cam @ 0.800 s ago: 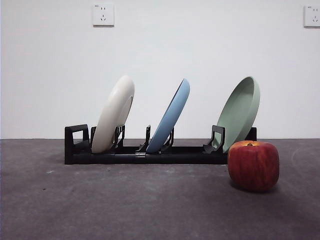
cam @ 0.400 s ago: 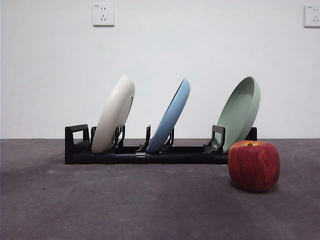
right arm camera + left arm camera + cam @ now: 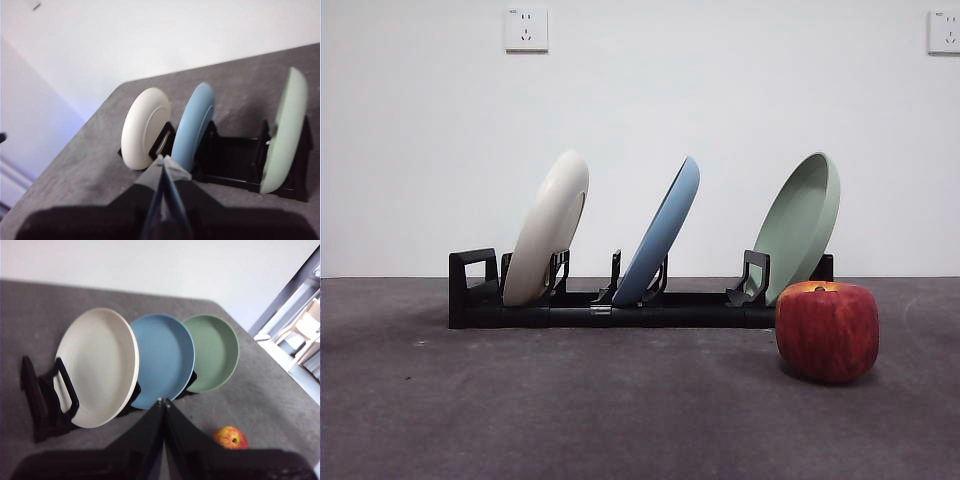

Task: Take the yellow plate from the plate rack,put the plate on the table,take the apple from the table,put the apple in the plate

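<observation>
- Both claws hang above the counter with nothing held: the left claw [image 3: 164, 402] has its black jaws pressed together at the tips, and so does the right claw [image 3: 164, 161]; neither shows in the front view.
- At the left end of the long, low black plastic plate rack [image 3: 475, 290] stands the large, round, matte cream-yellow plate [image 3: 548, 230], leaning in its slot against an upright holder, so the first step, lifting it out, is not yet begun.
- Next along come the round light blue plate [image 3: 665, 235] and then the round pale green plate [image 3: 805, 222], each in its own slot and apart from its neighbour.
- Farthest right, the blocky red apple [image 3: 827, 332] sits on the dark grey mottled counter [image 3: 570, 410], just in front of the rack's end.
- To do the step well, a claw should probably open wide, close on the cream plate's upper rim, and draw it out along its own lean, keeping clear of the blue plate beside it.
</observation>
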Tool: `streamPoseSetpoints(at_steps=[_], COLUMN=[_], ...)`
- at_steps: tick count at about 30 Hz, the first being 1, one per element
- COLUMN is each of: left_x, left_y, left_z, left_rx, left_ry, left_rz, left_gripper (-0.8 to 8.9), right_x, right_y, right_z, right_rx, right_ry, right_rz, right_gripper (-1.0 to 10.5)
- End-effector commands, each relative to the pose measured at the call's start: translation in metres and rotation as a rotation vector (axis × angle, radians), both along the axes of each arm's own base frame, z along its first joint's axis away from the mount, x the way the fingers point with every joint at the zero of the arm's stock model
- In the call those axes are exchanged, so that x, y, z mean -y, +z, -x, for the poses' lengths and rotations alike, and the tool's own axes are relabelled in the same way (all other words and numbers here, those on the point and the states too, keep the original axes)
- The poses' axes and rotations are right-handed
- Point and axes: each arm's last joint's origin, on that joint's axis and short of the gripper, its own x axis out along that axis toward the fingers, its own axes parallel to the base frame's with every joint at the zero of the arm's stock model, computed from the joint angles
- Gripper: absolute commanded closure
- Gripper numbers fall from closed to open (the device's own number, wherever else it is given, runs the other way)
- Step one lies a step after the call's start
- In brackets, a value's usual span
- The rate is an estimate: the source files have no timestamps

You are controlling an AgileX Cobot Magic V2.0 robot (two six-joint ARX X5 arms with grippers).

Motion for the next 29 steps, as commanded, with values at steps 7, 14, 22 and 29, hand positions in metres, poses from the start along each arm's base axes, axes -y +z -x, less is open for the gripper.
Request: streamPoseSetpoints(at_steps=[7, 14, 22, 29], left_x=[0.015, 0.039, 0.074, 0.097], left_y=[0.007, 0.002, -0.016, -0.043], left_z=[-0.048, -0.096, -0.149, -0.17], left_rx=[-0.055, -0.121, -0.192, -0.227], left_ry=[-0.062, -0.089, -0.089, -0.063], left_rz=[-0.013, -0.045, -0.108, -0.172], left_gripper=[4.99, 4.99, 4.99, 4.99], right_x=[-0.006, -0.014, -0.015, -0.015], right_y=[0.008, 0.001, -0.001, -0.004], right_z=[-0.019, -0.028, -0.029, -0.028], right_rx=[-0.042, -0.082, -0.095, -0.131], right_ry=[0.062, 0.094, 0.094, 0.093], right_rz=[0.032, 0.036, 0.039, 0.043], right_gripper=[6.5, 6.5, 6.5, 6.6])
